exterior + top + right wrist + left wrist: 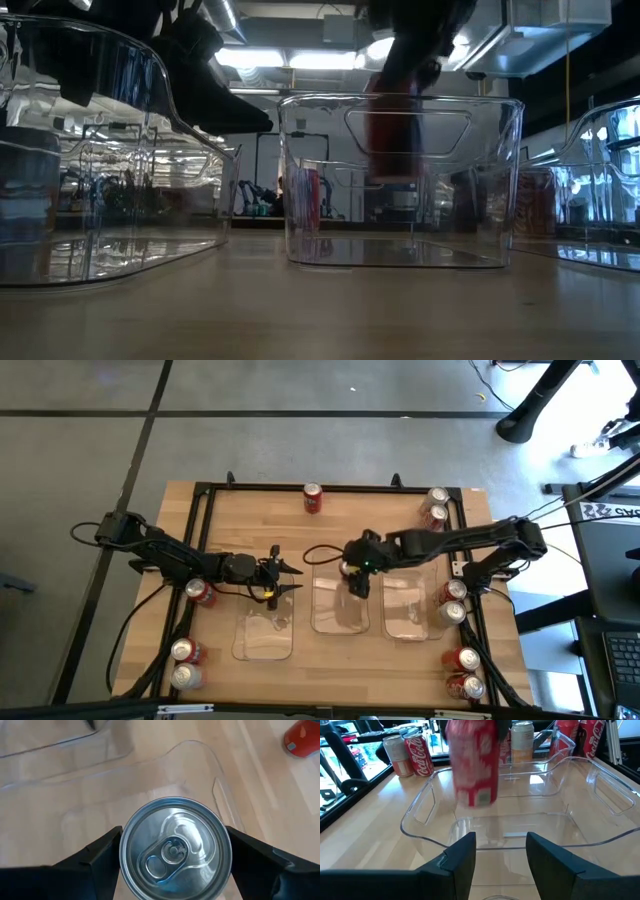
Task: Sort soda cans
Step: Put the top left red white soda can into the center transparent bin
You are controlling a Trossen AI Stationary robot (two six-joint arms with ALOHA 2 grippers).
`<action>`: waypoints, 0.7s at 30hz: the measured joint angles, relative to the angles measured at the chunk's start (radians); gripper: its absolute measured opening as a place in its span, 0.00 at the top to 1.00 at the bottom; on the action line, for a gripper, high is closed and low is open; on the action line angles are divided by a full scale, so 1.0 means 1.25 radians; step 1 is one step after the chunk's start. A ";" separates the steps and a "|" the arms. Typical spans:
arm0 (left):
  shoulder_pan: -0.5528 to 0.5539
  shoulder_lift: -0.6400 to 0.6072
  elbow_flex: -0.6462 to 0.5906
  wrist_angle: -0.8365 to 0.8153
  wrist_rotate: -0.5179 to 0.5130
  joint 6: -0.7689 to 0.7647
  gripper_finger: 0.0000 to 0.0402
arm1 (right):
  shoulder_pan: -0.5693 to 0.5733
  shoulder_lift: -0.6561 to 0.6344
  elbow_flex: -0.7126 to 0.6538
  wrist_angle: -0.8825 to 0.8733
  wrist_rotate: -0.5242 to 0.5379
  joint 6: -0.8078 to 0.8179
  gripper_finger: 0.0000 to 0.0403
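Observation:
My right gripper (355, 580) is shut on a red soda can (474, 762) and holds it over the middle clear tray (338, 622). The low view shows the can (395, 125) partly below the tray's rim, clear of its floor. My left gripper (501, 855) is open and empty, just left of that tray, pointing at it; it also shows in the high view (290, 578). Other cans stand upright on the table: one at the far middle (312, 497), two at the far right (436, 506), one by the left arm (200, 592). My right gripper pinches the can between its two fingers (100, 860), one on each side of the can's upper wall just under its silver top (175, 845). The fingers come from above, pointing down. The can hangs upright, lifted clear, with its lower part inside the middle tray.
Three clear trays lie side by side: left (265, 635), middle, right (410, 610). Two cans stand at the near left (185, 663), two at the right edge (452, 602) and two at the near right (466, 672). A black frame (205, 490) rims the table.

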 joint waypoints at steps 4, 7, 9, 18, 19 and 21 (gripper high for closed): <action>0.000 0.000 0.000 0.000 0.000 0.000 0.59 | -0.008 0.000 -0.079 0.106 0.007 0.012 0.27; 0.000 0.000 0.000 0.000 0.000 0.000 0.59 | -0.013 0.000 -0.122 0.134 0.008 0.019 0.27; 0.000 0.000 0.000 0.000 0.000 0.000 0.59 | -0.021 0.000 -0.139 0.142 0.003 0.030 0.27; 0.000 0.000 0.000 0.001 0.000 0.000 0.59 | -0.032 0.005 -0.215 0.249 0.019 0.056 0.26; 0.000 0.000 0.000 0.001 0.000 0.000 0.59 | -0.032 0.004 -0.220 0.259 0.021 0.057 0.26; 0.000 0.000 0.000 0.001 0.000 0.000 0.59 | -0.037 0.004 -0.230 0.278 0.020 0.059 0.26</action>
